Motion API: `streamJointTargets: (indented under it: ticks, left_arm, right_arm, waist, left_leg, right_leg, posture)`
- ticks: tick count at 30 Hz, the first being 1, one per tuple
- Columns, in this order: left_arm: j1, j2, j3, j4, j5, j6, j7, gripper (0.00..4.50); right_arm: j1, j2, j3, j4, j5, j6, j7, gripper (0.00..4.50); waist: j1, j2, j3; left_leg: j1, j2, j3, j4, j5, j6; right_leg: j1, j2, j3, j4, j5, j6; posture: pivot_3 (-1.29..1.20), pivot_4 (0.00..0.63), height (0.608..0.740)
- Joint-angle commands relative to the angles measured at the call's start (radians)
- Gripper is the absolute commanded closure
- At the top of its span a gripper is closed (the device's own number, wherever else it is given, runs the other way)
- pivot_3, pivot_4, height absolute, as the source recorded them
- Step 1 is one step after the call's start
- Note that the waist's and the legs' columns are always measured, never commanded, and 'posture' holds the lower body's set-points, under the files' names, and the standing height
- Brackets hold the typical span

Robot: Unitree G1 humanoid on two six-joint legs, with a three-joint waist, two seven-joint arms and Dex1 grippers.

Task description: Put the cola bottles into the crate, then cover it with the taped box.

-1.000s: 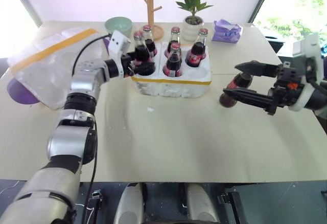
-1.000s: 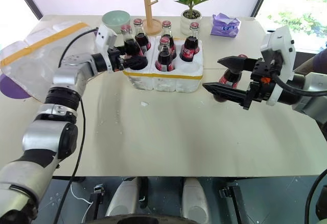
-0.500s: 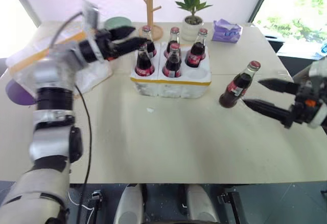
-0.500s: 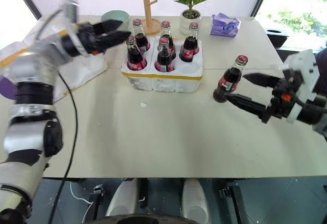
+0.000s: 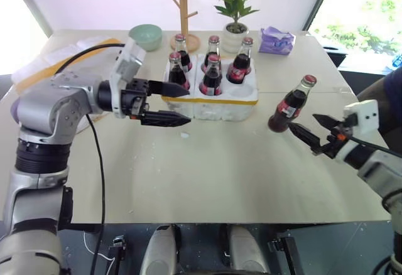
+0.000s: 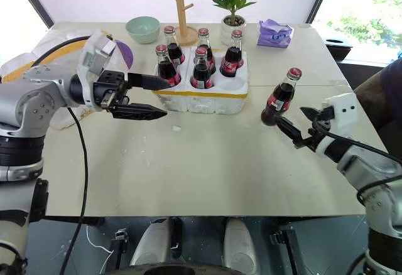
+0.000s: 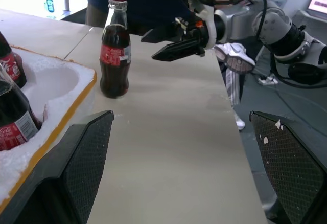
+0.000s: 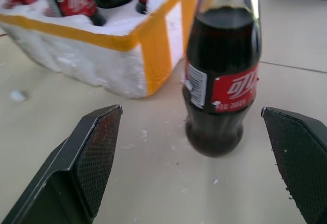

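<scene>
**Cola bottle waiting outside the crate, both claws gaping**

Five bottles are standing in the crate; the sixth bottle is standing on the counter at about 3 o'clock from the crate, near it but apart. One hole at the crate's near right corner is looking empty. The taped box is lying at the counter's 9 o'clock edge, partly behind the left arm.

The right claw is sitting just beside the loose bottle, at its 4 o'clock, fingers spread wide and gripping nothing; in the right wrist view the bottle is standing between the two fingers but well ahead of them. The left claw is hovering in front of the crate's left end, likewise spread and empty, pointing toward 3 o'clock.

Risks, as I judge them: the bottle is tall and narrow-footed, so a fingertip arriving off-centre could be knocking it over and sending it rolling toward the counter edge. A grip taken high on the neck could be letting the glass swing or slip. Lowered off-line, the base could be catching the foam rim and crumbling it. The left claw, so near the crate, could be nudging it.

The loose bottle is standing upright, long axis vertical, red cap pointing up; in the head views it is appearing to lean toward 1 o'clock.
</scene>
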Motion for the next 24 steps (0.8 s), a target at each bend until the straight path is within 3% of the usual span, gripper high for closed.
streamJointTargets:
  ticks: [1,12,15,17,24]
  left_arm:
    - [-0.011,-0.005,0.01,-0.016,-0.002,-0.025,0.015,0.05]
    - [-0.018,-0.017,0.016,-0.006,0.001,-0.046,0.052,0.05]
    - [-0.022,-0.017,0.024,-0.003,0.0,-0.047,0.068,0.0]
    - [-0.021,-0.013,0.032,-0.002,-0.002,-0.05,0.077,0.0]
    - [-0.001,0.005,0.069,-0.006,-0.016,-0.043,0.114,0.0]
  right_arm:
    - [-0.074,0.023,0.031,0.071,-0.054,-0.068,-0.006,0.0]
    - [-0.31,0.104,0.135,0.377,-0.151,-0.171,0.044,0.0]
    - [-0.333,0.118,0.139,0.411,-0.154,-0.177,0.055,0.86]
    - [-0.332,0.119,0.132,0.389,-0.149,-0.181,0.057,1.69]
    - [-0.384,0.075,0.067,0.25,-0.048,-0.118,0.083,1.69]
  waist:
    - [-0.002,0.0,0.0]
    - [-0.014,0.0,0.0]
    - [-0.015,0.0,0.0]
    - [-0.016,0.0,0.0]
    - [-0.017,0.004,0.003]
  left_leg:
    - [0.0,0.0,0.0,0.0,0.0,0.0]
    - [0.0,0.0,0.0,-0.001,0.0,0.0]
    - [0.0,0.0,0.0,-0.001,0.0,0.0]
    - [0.0,0.0,0.0,-0.002,0.0,0.0]
    - [-0.001,0.0,0.0,-0.002,0.0,0.0]
  right_leg:
    - [0.0,0.0,0.0,0.0,0.0,0.0]
    - [0.0,0.0,0.0,0.0,0.0,0.001]
    - [0.0,0.0,0.0,0.0,0.0,0.001]
    - [0.0,0.0,0.0,0.0,0.0,0.002]
    - [-0.002,0.0,0.0,0.001,0.001,0.004]
  posture:
    - [0.0,0.15,0.74]
    - [0.0,0.15,0.74]
    - [0.0,0.15,0.74]
    - [0.0,0.15,0.74]
    - [0.0,0.15,0.74]
